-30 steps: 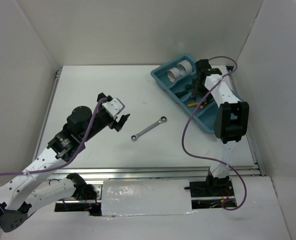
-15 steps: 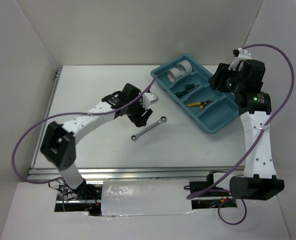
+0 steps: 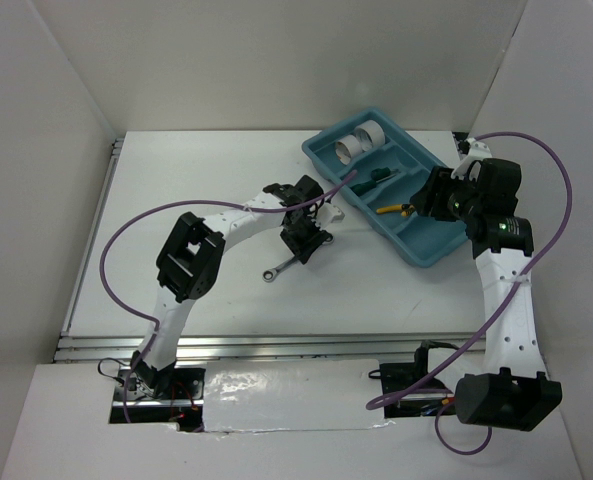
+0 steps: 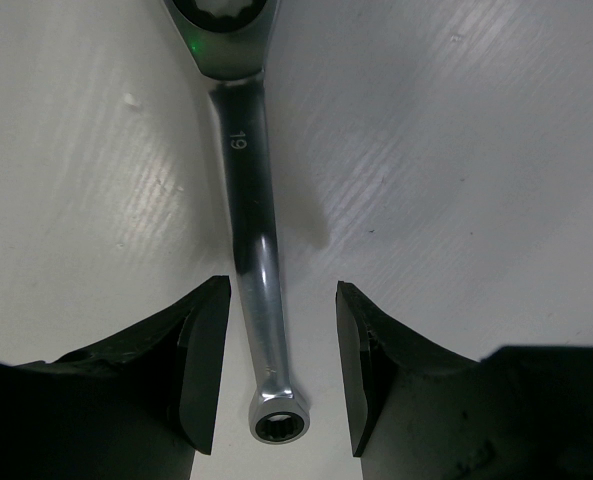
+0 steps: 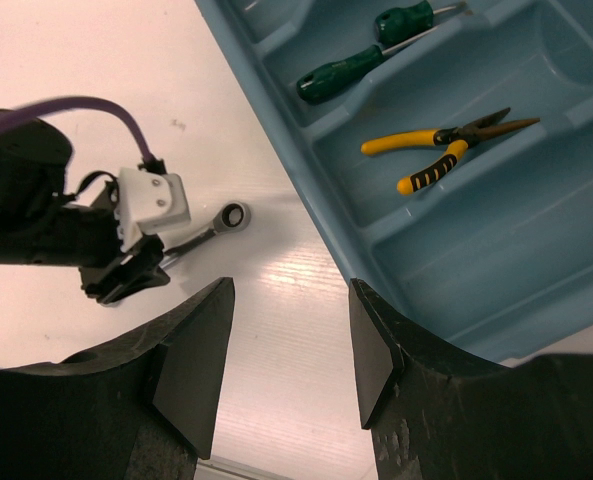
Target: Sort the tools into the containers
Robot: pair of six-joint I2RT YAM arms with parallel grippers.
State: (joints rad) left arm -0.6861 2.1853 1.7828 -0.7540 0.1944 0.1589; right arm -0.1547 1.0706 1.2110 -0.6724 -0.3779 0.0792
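Observation:
The silver combination wrench lies flat on the white table. My left gripper is down over it, open. In the left wrist view the wrench runs between my fingers, box end nearest the camera, left gripper straddling the shaft. The teal tray holds two tape rolls, two green screwdrivers and yellow-handled pliers. My right gripper hovers open and empty over the tray's near side; its wrist view shows pliers, screwdrivers and the wrench head.
White walls enclose the table on three sides. The tray sits diagonally at the back right. The left arm's purple cable loops over the left half of the table. The left gripper's white camera mount shows beside the wrench.
My left arm swung right and lowered its open gripper over the wrench. My right gripper lifted out of the tray, pulled back to the right, and now hovers over its near side.

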